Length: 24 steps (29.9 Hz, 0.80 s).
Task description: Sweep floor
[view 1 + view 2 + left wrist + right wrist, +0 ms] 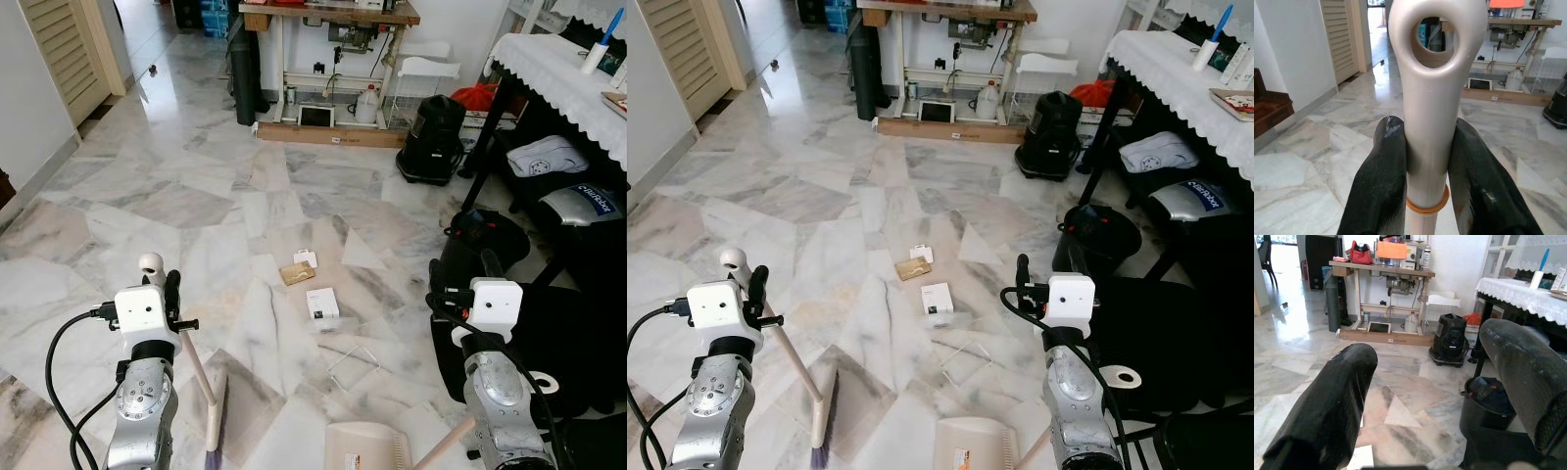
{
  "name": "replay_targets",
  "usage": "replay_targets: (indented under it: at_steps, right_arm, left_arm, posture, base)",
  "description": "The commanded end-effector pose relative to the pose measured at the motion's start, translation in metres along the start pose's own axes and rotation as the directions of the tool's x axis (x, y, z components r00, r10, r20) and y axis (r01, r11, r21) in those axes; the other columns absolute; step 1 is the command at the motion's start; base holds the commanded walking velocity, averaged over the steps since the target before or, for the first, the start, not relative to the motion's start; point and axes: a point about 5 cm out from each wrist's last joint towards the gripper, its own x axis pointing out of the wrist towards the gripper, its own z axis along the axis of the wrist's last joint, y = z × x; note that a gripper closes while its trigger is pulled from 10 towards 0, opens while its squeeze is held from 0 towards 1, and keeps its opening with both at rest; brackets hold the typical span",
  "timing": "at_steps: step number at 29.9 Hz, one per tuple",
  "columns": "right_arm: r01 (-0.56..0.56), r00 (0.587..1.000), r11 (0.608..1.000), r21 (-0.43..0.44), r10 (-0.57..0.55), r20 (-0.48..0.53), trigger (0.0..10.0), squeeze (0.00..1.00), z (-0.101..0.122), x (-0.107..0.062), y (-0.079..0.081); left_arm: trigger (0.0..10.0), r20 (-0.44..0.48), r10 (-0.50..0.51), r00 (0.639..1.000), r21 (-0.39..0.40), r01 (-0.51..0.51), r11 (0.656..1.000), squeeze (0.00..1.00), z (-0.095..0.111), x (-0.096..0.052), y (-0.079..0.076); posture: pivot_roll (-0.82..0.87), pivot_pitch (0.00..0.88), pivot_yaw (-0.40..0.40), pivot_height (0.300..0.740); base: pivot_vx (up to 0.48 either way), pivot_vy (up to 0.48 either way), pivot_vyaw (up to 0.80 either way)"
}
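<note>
My left gripper (163,284) is shut on the cream broom handle (1430,98), just below its hanging hole. The handle slants down to the broom head (216,423) on the marble floor. My right gripper (1435,352) points forward with its fingers wide apart and nothing between the tips. A cream dustpan (367,448) stands on the floor between the arms. Its wooden handle (446,446) runs up toward my right arm, where its end is hidden. Litter lies ahead: a small white box (321,303), a brown card scrap (297,273), a white scrap (305,258) and clear plastic (353,360).
A black bin (482,245) and dark bags stand close on the right, under a table with a white lace cloth (554,64). A black vacuum (431,137) and a sewing table (328,15) are at the back. A louvred door (64,49) is at the far left.
</note>
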Motion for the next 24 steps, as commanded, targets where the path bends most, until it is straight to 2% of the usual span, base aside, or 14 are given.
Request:
replay_targets:
  at_steps: [1, 13, 24]
  right_arm:
    - [0.009, 1.000, 1.000, -0.003, -0.009, 0.015, 10.0, 0.00, 0.0037, 0.0024, -0.0024]
    - [0.007, 1.000, 1.000, -0.009, -0.007, 0.011, 10.0, 0.00, 0.0040, 0.0027, -0.0024]
    - [0.020, 1.000, 1.000, -0.014, -0.020, 0.024, 10.0, 0.00, 0.0080, 0.0022, -0.0037]
  left_arm:
    - [10.0, 0.041, -0.004, 0.999, 0.003, 0.004, 1.000, 0.00, 0.0067, 0.0031, -0.0013]
    - [10.0, 0.039, 0.001, 0.999, 0.006, -0.001, 1.000, 0.00, 0.0068, 0.0032, -0.0009]
    - [10.0, 0.039, 0.005, 0.999, -0.003, -0.005, 1.000, 0.00, 0.0061, 0.0029, -0.0015]
  posture:
    - [-0.05, 0.000, -0.058, 0.740]
    - [-0.05, 0.000, -0.058, 0.740]
    - [-0.05, 0.000, -0.058, 0.740]
  base:
    - [0.000, -0.277, 0.00]
    - [0.000, -0.280, 0.00]
    - [0.000, 0.000, 0.00]
